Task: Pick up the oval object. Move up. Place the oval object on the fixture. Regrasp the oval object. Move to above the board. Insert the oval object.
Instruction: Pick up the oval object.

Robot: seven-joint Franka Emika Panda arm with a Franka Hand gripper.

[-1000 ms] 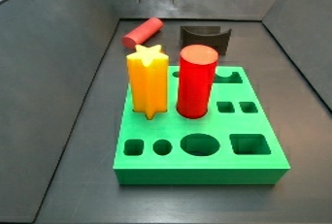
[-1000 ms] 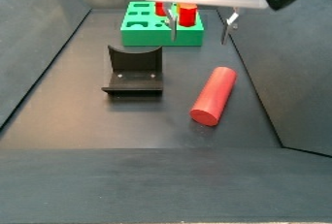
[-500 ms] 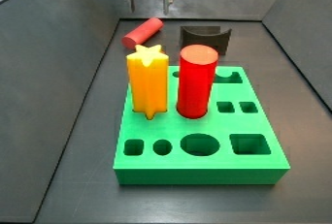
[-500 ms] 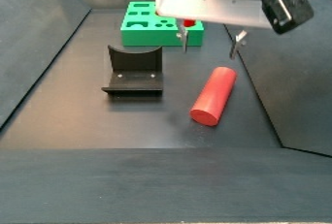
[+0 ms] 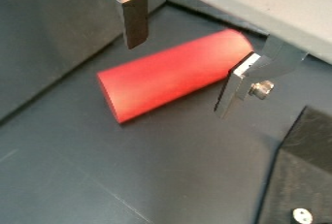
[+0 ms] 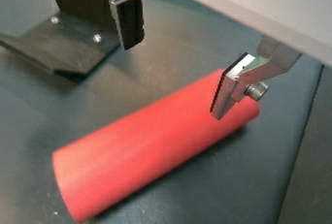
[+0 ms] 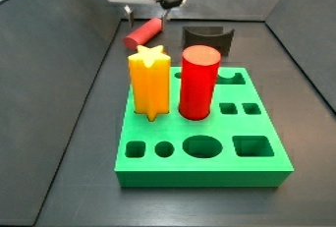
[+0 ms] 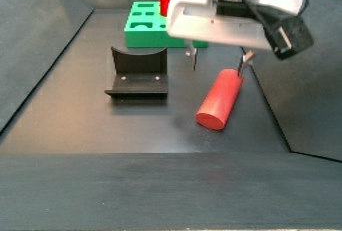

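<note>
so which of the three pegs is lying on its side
The long salmon-red oval peg, flat on the dark floor beside the black fixture, under the open gripper. The yellow star peg and bright red cylinder stand upright in the green board.

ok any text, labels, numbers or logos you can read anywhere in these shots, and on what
None: no readable text, label, number or logo in any view.
The oval object, the fixture and the board are plain and unmarked.
The hand, open above the oval object on the floor, shows bare silver fingers and screws, no writing.
</note>
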